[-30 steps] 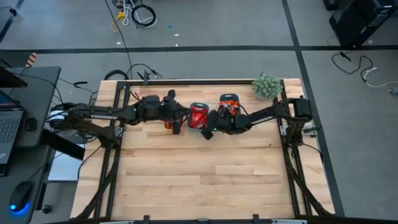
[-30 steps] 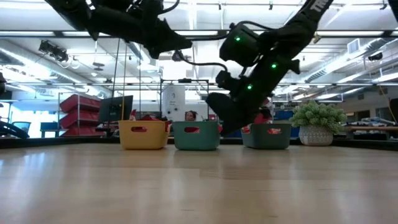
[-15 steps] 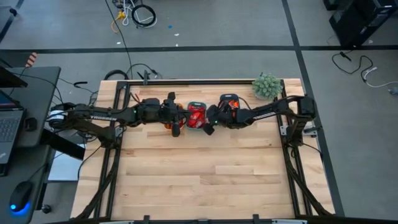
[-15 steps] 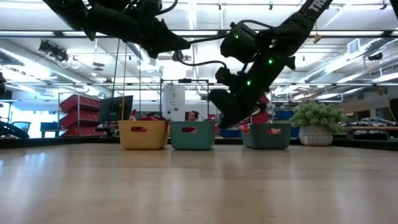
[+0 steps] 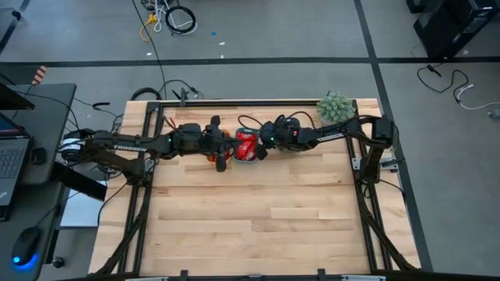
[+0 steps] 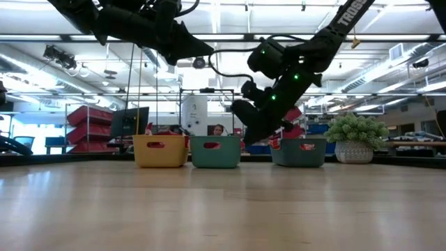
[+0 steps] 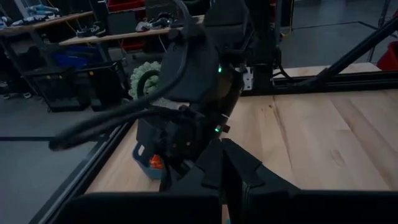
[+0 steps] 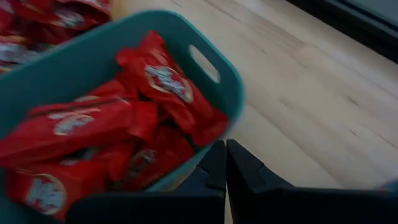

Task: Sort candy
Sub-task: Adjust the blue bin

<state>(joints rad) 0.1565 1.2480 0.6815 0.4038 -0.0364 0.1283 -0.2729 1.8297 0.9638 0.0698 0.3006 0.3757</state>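
Candy point(image 8: 93, 124) in red wrappers fills the middle teal bin point(image 8: 211, 56) at the table's point(image 5: 258, 218) far edge; the right gripper point(image 8: 225, 163) hovers at that bin's rim, fingers pressed together with nothing between them; the left gripper point(image 5: 221, 162) hangs above the yellow bin point(image 6: 160, 150), fingers together; a third bin point(image 6: 301, 152) stands beside a small plant point(image 5: 335, 108).

A small green plant point(image 5: 335, 108) stood at the far corner of the wooden desk point(image 5: 258, 218); a laptop point(image 5: 11, 160) and mouse point(image 5: 26, 248) lay well beside that desk.
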